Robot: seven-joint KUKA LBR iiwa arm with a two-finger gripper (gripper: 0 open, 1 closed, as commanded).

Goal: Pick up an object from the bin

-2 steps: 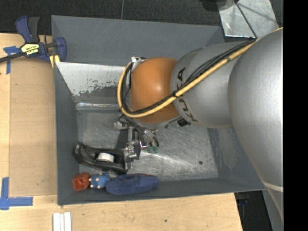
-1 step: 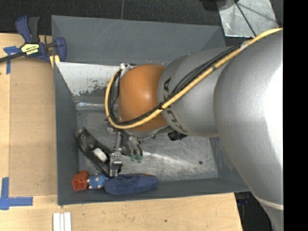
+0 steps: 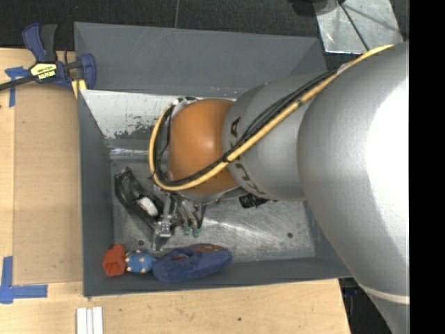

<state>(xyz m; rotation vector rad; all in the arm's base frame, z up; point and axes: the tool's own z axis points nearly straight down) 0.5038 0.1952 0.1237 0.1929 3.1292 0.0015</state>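
My gripper [image 3: 177, 234] hangs low over the bin floor in the front left part, under the orange dome, and it stands open with nothing seen between its fingers. A black tool with a white patch [image 3: 134, 196] lies just to its left, partly under the gripper body. In front of it, along the near wall, lies a dark blue fabric piece [image 3: 195, 262]. Left of that are a small blue figure [image 3: 139, 262] and an orange-red block [image 3: 113, 260] in the front left corner.
The arm and its dome cover the middle and right of the bin. Bare grey floor shows to the right of the gripper, and the bin's left wall stands close to the black tool.
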